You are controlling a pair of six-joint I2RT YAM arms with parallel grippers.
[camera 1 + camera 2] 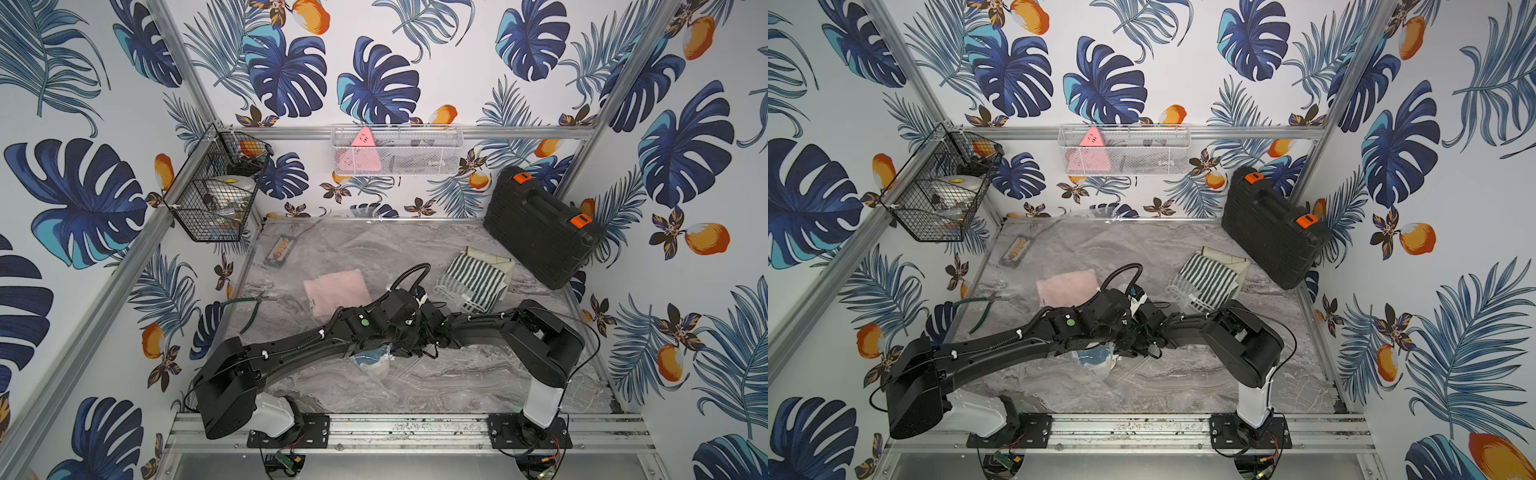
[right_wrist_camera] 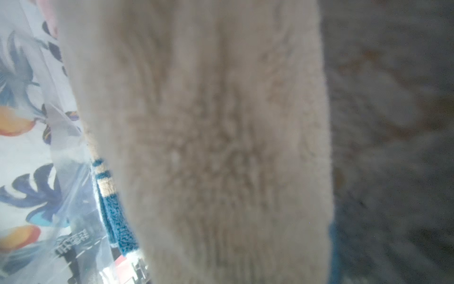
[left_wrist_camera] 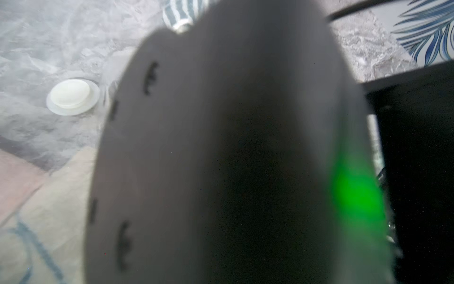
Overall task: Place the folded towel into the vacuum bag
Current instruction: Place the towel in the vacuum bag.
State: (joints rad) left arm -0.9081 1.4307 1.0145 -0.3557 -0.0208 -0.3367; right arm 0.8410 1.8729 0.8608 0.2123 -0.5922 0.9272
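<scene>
Two wall baskets hold odds: black wire basket [image 1: 216, 195] with a tape roll, white mesh basket [image 1: 397, 151] with a pink triangle. Vacuum bag [image 1: 332, 249] covers the counter [image 1: 478, 382], a pink towel [image 1: 336, 289] inside. Both pincers pressed together, hidden above a beige-and-blue towel [image 2: 208, 147].

Marble table [image 1: 478, 386] bears towels, bag, pliers.

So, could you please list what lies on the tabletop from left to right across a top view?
Green-handled pliers → pink towel → striped towel → black case.
</scene>
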